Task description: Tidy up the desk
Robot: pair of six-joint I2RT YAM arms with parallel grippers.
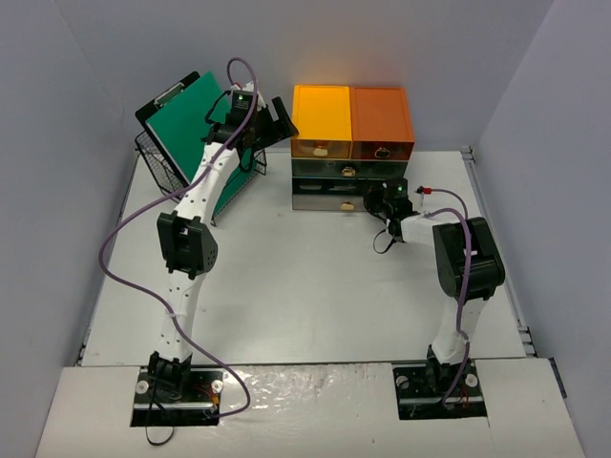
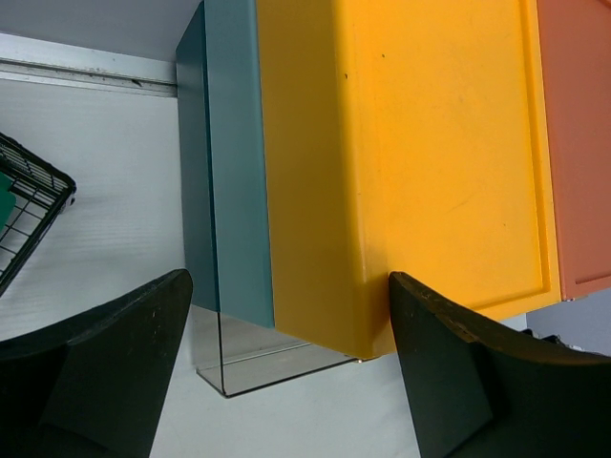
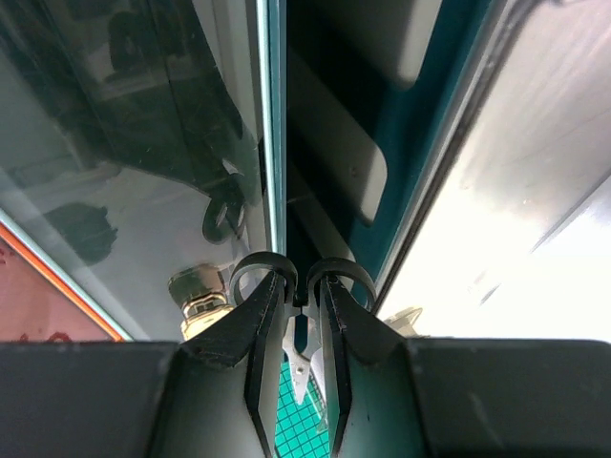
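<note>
The white worktop (image 1: pixel 286 286) fills the floor of the scene, with pale walls on three sides. At its far left corner stands a black wire basket (image 1: pixel 158 170) with a green clipboard (image 1: pixel 186 114) leaning upright in it. Just right of that, the left gripper (image 1: pixel 277 119) hangs above the left end of a stack of drawers (image 1: pixel 334 186), spread wide and holding nothing. Its wrist camera shows both dark fingers (image 2: pixel 115 363) well apart, only the right one at the yellow top box (image 2: pixel 420 162). An orange box (image 1: pixel 382 119) sits beside the yellow one, touching it, on the darker drawers below. Further right, the right gripper (image 1: pixel 375 198) is at the front of the lower drawers. In its own view the fingertips (image 3: pixel 258 281) are drawn almost together, with only a thin slit between them. I cannot tell whether anything is pinched there. A brass knob (image 3: pixel 196 286) shows just left of them.
</note>
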